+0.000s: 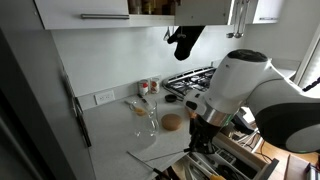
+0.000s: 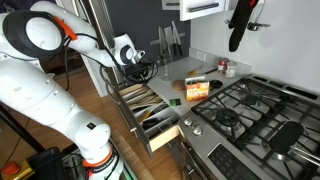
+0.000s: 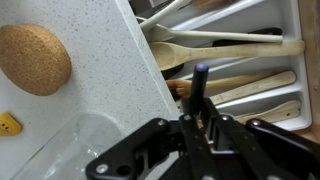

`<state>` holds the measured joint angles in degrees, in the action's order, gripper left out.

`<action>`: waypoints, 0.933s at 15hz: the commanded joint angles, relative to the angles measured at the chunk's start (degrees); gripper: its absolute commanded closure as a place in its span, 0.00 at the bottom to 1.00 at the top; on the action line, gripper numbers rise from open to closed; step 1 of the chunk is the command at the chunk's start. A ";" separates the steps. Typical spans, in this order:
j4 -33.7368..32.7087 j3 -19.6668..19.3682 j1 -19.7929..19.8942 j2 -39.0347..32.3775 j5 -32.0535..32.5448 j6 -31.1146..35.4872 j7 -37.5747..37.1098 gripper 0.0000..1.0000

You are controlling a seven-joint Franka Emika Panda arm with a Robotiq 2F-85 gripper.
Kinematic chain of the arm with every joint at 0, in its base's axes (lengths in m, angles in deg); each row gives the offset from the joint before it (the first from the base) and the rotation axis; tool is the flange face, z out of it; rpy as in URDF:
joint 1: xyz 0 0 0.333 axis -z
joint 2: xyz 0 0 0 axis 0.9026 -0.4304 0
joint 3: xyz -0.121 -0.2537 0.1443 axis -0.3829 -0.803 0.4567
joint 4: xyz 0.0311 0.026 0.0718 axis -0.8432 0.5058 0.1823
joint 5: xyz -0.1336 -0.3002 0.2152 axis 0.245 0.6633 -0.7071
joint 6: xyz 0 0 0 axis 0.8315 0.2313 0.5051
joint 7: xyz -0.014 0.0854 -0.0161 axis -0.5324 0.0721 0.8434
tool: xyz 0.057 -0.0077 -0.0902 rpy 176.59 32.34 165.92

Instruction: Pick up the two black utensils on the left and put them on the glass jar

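In the wrist view my gripper [image 3: 196, 128] is shut on a slim black utensil [image 3: 200, 85], whose handle end sticks up between the fingers over the edge of the open drawer. The clear glass jar [image 3: 75, 145] stands on the white counter just beside the gripper, its rim faint at the lower left. In an exterior view the gripper [image 1: 203, 133] hangs at the counter's edge, a short way from the glass jar [image 1: 150, 120]. In an exterior view the gripper [image 2: 141, 68] is above the drawer. I can make out a second black utensil.
A round cork lid [image 3: 32, 58] lies on the counter by the jar. The open drawer [image 3: 285, 30] holds several pale wooden and metal utensils [image 3: 230, 45]. Small red-labelled tin cans [image 1: 148, 87] stand at the wall. A gas stove [image 2: 250, 110] is beside the counter.
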<state>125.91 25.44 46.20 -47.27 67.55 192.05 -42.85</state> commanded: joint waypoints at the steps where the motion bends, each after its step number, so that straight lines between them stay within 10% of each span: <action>1: -0.61 0.01 -0.37 0.00 0.76 0.05 0.07 0.96; 14: -9.75 1.01 5.48 8.28 11.73 -1.48 -5.70 0.96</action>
<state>119.61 25.18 48.15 -37.31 74.78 191.66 -44.61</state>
